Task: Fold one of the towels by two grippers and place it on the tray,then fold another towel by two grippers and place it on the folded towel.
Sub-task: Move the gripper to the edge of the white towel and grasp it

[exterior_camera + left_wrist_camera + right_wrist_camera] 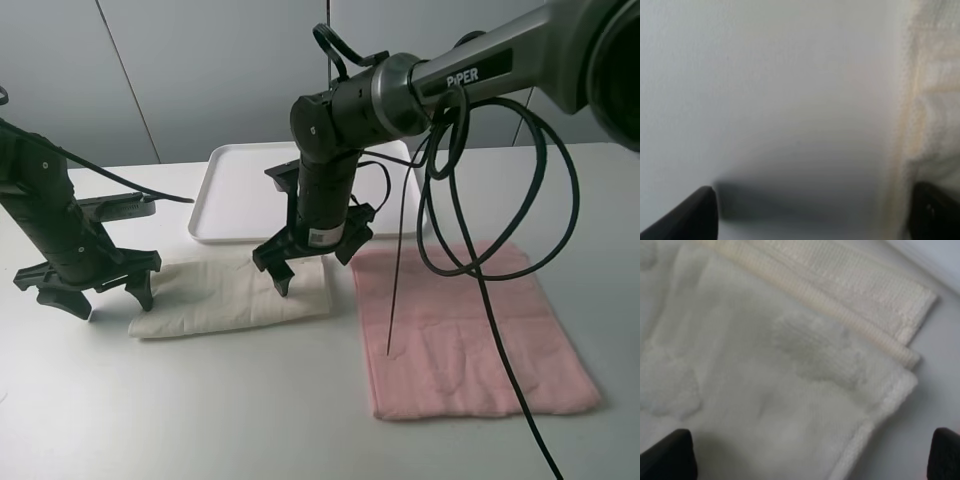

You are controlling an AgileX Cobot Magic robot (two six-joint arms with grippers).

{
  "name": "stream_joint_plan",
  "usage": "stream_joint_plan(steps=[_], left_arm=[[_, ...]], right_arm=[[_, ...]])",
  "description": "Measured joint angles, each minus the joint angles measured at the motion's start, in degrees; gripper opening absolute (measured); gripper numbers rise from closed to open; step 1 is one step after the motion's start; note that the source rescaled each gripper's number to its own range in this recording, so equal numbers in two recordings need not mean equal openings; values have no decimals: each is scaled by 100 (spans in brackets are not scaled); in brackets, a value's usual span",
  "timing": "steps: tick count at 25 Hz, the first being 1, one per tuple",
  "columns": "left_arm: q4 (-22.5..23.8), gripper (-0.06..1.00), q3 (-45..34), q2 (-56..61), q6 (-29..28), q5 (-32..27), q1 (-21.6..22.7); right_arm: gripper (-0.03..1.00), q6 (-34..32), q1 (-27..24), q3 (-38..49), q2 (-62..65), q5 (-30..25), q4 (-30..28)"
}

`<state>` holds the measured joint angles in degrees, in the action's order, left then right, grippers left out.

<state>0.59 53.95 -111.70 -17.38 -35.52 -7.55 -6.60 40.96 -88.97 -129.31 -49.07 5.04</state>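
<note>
A cream white towel (235,292), folded in layers, lies on the table in front of the white tray (245,190). My left gripper (112,298) is open and low over the table at the towel's left end; in the left wrist view (812,220) the towel's edge (935,100) sits by one fingertip. My right gripper (315,265) is open over the towel's right end. The right wrist view (805,460) shows the towel's folded corner (790,380) between the jaws. A pink towel (465,325) lies flat to the right.
The right arm's black cables (480,250) hang over the pink towel. The tray stands behind both towels at the table's back middle. Bare table (200,410) lies in front of the towels.
</note>
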Motion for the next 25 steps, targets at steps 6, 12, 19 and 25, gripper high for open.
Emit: stream_joint_plan(steps=[6, 12, 19, 25], left_arm=[[0, 98, 0, 0, 82, -22, 0], [0, 98, 8, 0, 92, -30, 0], [0, 98, 8, 0, 96, -34, 0], [0, 98, 8, 0, 105, -34, 0]], right_arm=[[100, 165, -97, -37, -118, 44, 93], [100, 213, -97, -42, -118, 81, 171], [95, 279, -97, -42, -118, 115, 171], [73, 316, -97, -42, -118, 193, 182]])
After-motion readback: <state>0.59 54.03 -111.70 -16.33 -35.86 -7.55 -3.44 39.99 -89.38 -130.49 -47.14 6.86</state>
